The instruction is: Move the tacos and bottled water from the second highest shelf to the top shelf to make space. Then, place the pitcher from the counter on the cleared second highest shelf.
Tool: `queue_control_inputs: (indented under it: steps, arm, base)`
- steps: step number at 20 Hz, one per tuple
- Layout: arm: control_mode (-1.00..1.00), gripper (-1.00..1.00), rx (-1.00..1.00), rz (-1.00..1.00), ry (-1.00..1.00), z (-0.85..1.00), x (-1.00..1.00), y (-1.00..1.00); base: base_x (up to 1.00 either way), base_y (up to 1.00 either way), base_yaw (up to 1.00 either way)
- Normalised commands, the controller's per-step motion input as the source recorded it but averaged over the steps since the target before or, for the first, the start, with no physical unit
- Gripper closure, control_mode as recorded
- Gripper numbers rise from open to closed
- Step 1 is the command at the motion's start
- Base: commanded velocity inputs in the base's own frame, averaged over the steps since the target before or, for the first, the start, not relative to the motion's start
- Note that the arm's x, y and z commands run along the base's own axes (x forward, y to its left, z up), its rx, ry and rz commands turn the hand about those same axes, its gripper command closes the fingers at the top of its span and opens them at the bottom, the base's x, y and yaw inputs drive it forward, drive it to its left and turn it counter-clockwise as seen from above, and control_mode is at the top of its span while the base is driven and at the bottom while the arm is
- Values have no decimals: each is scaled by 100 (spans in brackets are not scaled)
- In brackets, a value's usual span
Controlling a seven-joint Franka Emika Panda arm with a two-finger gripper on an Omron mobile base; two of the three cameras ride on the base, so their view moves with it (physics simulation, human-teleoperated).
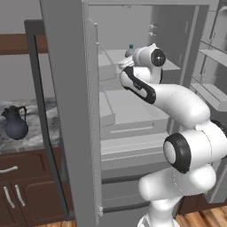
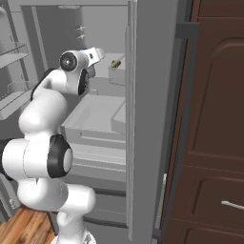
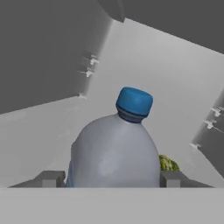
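The small clear plastic water bottle with a blue cap (image 3: 114, 148) stands upright inside the fridge on a pale grey shelf (image 3: 39, 140), between the two dark finger tips of the gripper (image 3: 113, 178). The jaws stand wide, one at each flank of the bottle; whether they press it I cannot tell. Just behind the bottle peeks a yellow-green taco (image 3: 168, 163). The dark blue-grey bulbous pitcher (image 1: 15, 123) sits on the marbled stone counter (image 1: 33, 133), well apart.
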Motion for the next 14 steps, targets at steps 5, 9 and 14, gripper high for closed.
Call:
queue_control_inputs:
  steps: [5, 9, 14]
  arm:
    - [-100, 100, 2, 0, -4, -39, 48, 0]
    - [-100, 100, 12, 0, -6, -17, 53, -9]
    - [-100, 100, 11, 0, -1, -20, 56, -9]
  base:
    - [0, 0, 0]
    - [0, 0, 0]
    - [0, 0, 0]
